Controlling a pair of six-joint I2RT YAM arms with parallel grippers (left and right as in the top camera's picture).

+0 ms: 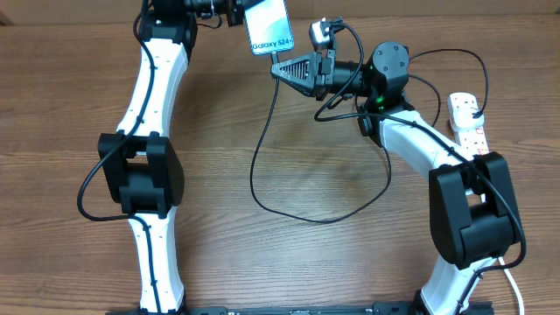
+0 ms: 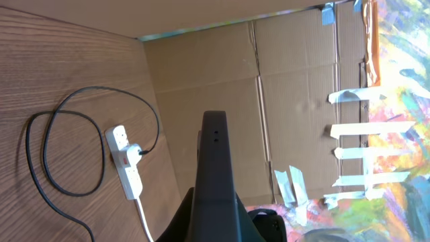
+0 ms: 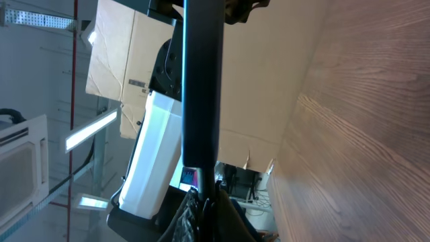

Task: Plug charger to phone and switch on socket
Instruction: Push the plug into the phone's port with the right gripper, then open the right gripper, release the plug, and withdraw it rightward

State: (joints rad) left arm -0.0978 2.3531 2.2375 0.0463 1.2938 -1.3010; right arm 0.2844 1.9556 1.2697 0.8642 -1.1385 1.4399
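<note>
While the slack of the charger (image 1: 253, 175) lies in a wide loop on the near-centre of the table (image 1: 219, 258), you have cable to spare. Off to the right, the socket (image 1: 469, 122) lies with its long axis near-to-far, and the charger's plug (image 2: 136, 152) looks seated in it. The switch cannot be read from these views.

Farther back, the right gripper (image 1: 278, 67) points left, its long axis right-to-left. The cable climbs to its tip and ends there, so I judge it clamped on the connector end, though the connector itself is too small to see.

Just beyond that tip, on its far side, is the phone (image 1: 269, 26), gripped from the left by the left gripper (image 1: 234, 10) at the far edge and seemingly lifted off the wood. Its screen faces up, its long axis runs near-to-far, and the short edge with the small text faces near — toward the connector.

The right arm is the one nearer the job, and your next move is likely to open the right gripper and let go of the connector, already in that near edge. You cannot see the port, so keep the connector's axis matched to the phone's as you let go — a skewed pull could lever the phone in the left grip.
</note>
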